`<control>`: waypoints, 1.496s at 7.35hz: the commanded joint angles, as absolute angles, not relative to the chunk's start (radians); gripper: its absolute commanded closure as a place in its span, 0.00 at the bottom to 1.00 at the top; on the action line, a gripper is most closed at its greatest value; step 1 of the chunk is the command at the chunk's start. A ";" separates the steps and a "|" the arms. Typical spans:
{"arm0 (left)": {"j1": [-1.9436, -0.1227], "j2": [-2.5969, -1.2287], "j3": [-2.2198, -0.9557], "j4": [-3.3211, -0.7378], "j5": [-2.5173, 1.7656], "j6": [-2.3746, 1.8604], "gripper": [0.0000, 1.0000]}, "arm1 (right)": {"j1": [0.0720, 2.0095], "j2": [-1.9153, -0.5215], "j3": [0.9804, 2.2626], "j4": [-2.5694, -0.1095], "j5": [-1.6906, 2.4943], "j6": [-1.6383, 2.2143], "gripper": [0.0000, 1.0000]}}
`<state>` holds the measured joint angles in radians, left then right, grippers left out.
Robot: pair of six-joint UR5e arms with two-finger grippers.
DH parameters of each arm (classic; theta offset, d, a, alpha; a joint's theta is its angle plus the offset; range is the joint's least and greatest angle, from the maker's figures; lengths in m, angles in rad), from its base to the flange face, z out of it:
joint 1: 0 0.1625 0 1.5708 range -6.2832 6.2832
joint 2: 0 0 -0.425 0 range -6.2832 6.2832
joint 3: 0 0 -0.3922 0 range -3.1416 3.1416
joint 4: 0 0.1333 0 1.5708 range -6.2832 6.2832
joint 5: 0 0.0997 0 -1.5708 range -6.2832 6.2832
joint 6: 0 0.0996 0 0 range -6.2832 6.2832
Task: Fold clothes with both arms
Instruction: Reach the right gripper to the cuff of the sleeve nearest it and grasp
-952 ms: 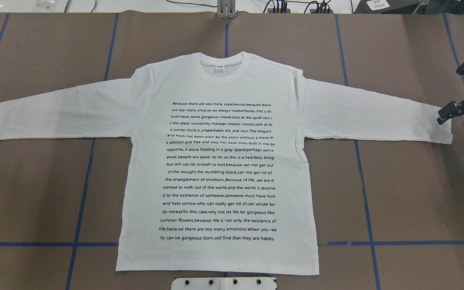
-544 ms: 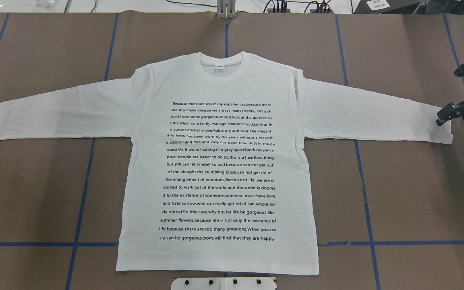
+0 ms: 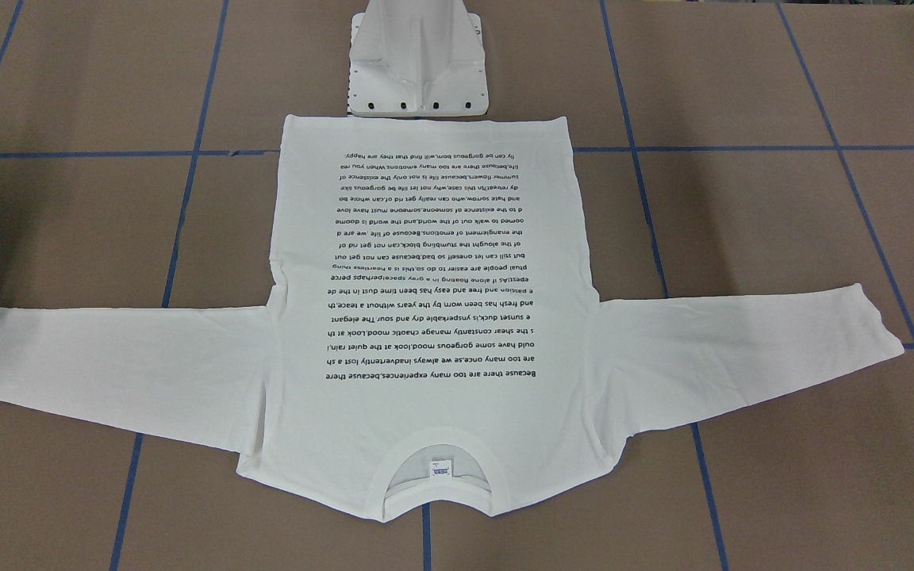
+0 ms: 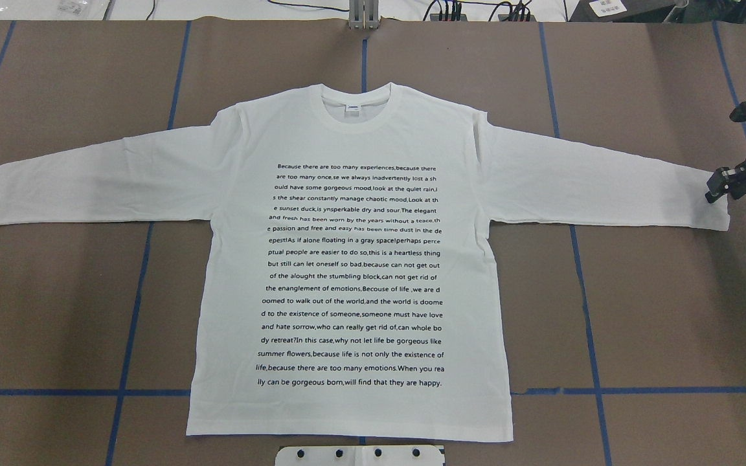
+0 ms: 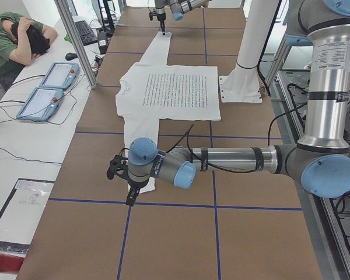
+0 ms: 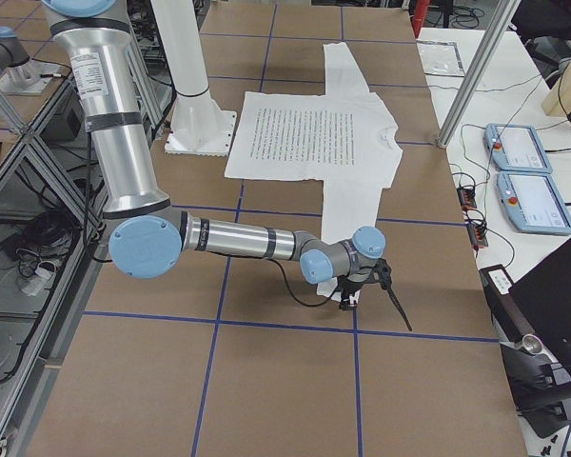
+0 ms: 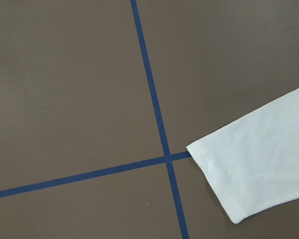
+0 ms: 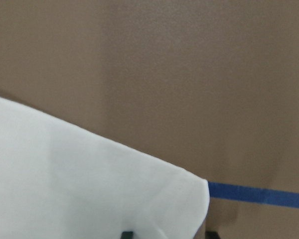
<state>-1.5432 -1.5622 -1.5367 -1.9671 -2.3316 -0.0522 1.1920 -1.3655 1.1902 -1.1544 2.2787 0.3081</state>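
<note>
The white long-sleeved T-shirt (image 4: 353,272) lies flat on the brown table, black text up, collar (image 4: 357,107) far from me and both sleeves spread out. My right gripper (image 4: 719,188) is low at the right sleeve cuff (image 4: 716,210). The right wrist view shows the cuff corner (image 8: 89,189) with two dark fingertips (image 8: 127,234) apart at the bottom edge, and the gripper is half shut and closing. My left gripper (image 5: 128,195) hangs over the left sleeve cuff (image 7: 259,169). It shows only in the exterior left view, so I cannot tell if it is open or shut.
The white pedestal base (image 3: 417,63) stands just behind the shirt's hem. Blue tape lines (image 4: 133,310) cross the table. A side table with teach pendants (image 5: 49,87) and a seated person (image 5: 17,41) runs along the far edge.
My right gripper has begun to close at the cuff, and the cuff edge has moved a little outward. The rest of the shirt has not moved.
</note>
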 commanded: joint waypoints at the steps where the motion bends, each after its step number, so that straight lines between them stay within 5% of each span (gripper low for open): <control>1: -1.543 -1.562 -1.537 -1.967 -2.332 -0.054 0.00 | 1.192 -1.364 1.203 -1.154 2.283 0.311 0.99; 7: -1.543 -1.562 -1.539 -1.968 -2.333 -0.058 0.00 | 1.244 -1.356 1.359 -1.166 2.422 0.313 1.00; 11: -1.543 -1.560 -1.540 -1.968 -2.333 -0.058 0.00 | 1.107 -1.193 1.555 -1.157 2.494 0.819 1.00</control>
<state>-1.5432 -1.5606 -1.5392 -1.9681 -2.3332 -0.0568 1.1810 -1.2699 1.5002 -1.1591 2.4847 0.6414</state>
